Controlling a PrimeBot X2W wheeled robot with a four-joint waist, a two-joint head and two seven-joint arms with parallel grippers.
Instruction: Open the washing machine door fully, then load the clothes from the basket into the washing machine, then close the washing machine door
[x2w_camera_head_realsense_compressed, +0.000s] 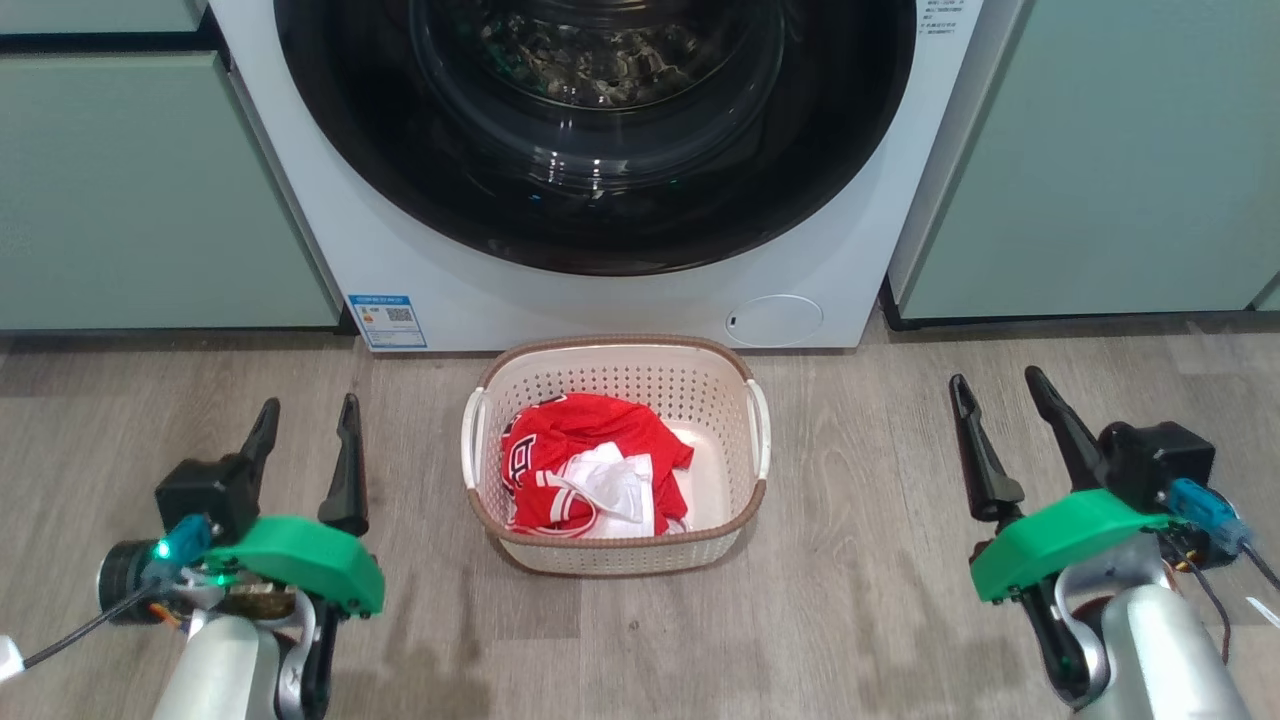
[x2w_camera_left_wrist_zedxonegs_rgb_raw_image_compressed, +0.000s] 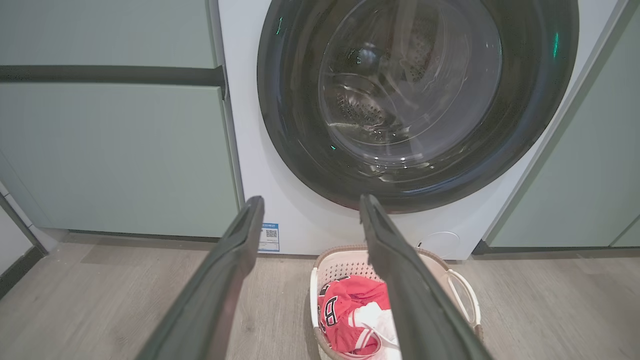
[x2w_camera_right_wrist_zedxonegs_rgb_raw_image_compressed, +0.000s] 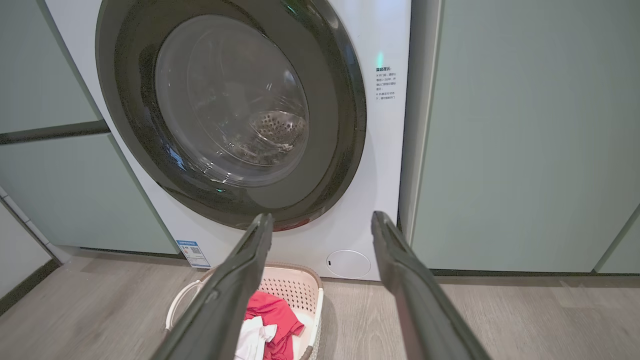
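Left tool and right tool both empty, jaws spread wide; door shut
Between the tools, just ahead, the basket holds the clothes: soft, light and floppy, best pinched at a raised red fold. Beyond both tools the washing machine door sits closed on the washing machine, probably stiff at its latch, glossy and slippery; no handle can be made out, and its top is cut off
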